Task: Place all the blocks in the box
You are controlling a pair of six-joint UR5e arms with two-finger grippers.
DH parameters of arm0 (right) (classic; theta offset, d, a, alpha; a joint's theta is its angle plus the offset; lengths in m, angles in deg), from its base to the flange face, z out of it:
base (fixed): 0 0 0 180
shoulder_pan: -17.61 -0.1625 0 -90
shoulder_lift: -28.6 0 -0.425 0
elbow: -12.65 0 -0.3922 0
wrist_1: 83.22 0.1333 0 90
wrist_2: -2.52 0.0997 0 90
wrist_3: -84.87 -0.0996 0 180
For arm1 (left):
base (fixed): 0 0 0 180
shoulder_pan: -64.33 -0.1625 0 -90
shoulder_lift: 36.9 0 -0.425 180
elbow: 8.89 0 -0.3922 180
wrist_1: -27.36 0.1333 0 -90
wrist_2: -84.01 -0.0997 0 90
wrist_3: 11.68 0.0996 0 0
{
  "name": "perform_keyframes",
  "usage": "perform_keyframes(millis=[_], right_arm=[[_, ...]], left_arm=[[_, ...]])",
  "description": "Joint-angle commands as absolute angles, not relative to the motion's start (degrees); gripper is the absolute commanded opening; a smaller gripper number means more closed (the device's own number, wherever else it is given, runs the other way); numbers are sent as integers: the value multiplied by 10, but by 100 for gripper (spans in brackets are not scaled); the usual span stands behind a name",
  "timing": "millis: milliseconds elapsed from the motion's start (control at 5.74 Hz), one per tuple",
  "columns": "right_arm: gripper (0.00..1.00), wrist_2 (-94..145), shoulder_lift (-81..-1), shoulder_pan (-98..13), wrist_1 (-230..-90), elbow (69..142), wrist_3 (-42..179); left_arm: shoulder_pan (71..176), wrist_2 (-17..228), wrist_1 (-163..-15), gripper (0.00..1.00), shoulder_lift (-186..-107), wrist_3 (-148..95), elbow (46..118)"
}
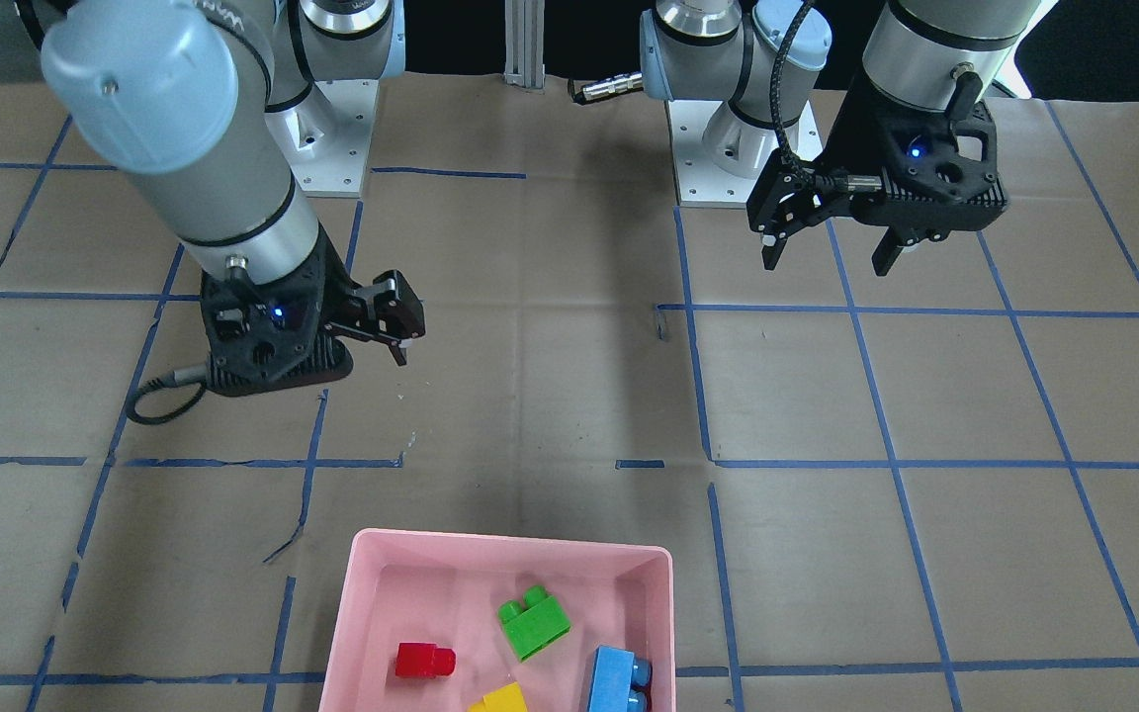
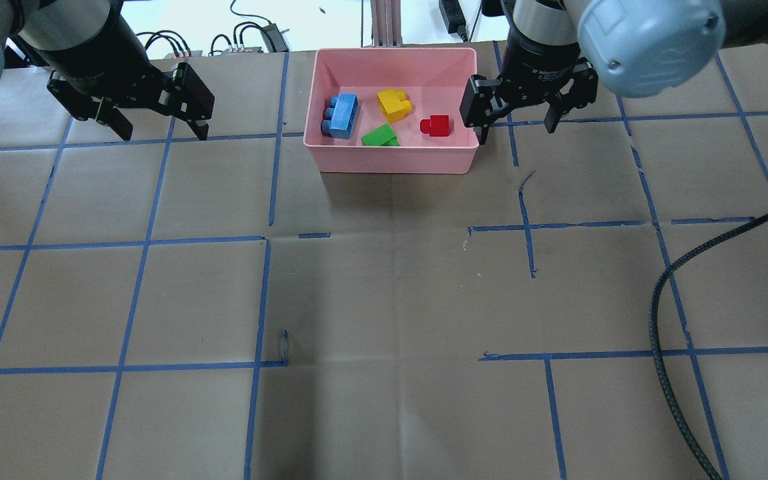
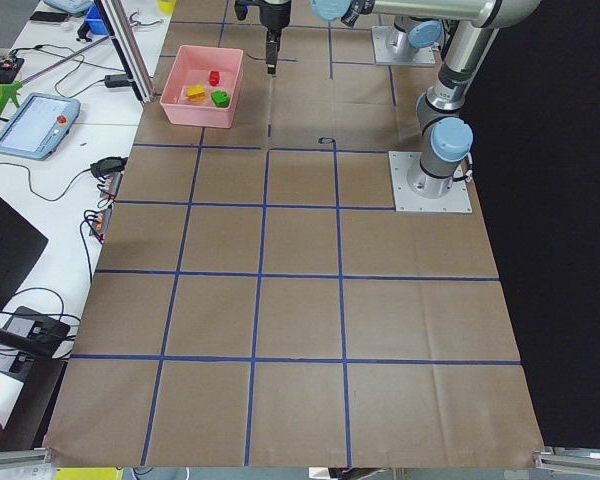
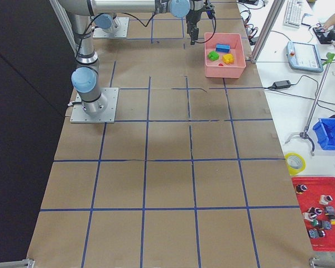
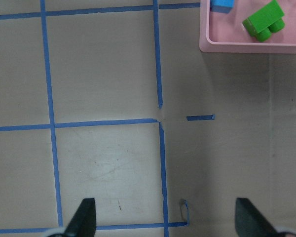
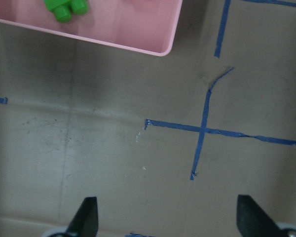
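blocks (image 2: 343, 115) all in box (image 2: 391, 161) — left gripper (image 2: 162, 130), right gripper (image 2: 516, 127) both spread empty; the right, high above the table, is clear of the box.

The table (image 3: 300, 320) is covered in brown paper (image 3: 420, 320) marked into squares by blue tape (image 3: 262, 250). Along one long side of the table stands a white bench (image 4: 282, 114) with a blue bin (image 4: 330, 134) and a red tray (image 4: 318, 215); beyond the table's opposite side all is black.

Robotics laboratory. Evidence: brown paper-covered table (image 3: 300, 320) gridded with blue tape (image 5: 157, 49); grey robot arm (image 3: 445, 150) bolted to a square metal base plate (image 3: 405, 203); grey touchscreen teach pendant (image 3: 35, 125) at upper left of the exterior left view; red plastic parts tray (image 4: 329, 190) at lower right of the exterior right view.
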State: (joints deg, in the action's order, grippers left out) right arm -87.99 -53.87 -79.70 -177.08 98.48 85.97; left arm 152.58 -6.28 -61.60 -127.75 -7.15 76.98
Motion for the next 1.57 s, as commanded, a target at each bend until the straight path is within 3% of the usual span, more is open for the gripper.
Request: perform_keyframes(millis=[0, 348, 1394], right_arm=[[100, -887, -601, -798, -1768, 1050, 853], [100, -880, -645, -793, -1775, 1077, 841], [100, -862, -640, -796, -1769, 1083, 835]], left_arm=[[1521, -55, -616, 100, -1279, -70, 771], [1521, -55, -617, 100, -1279, -70, 771], [1521, -54, -616, 100, -1279, -69, 771]])
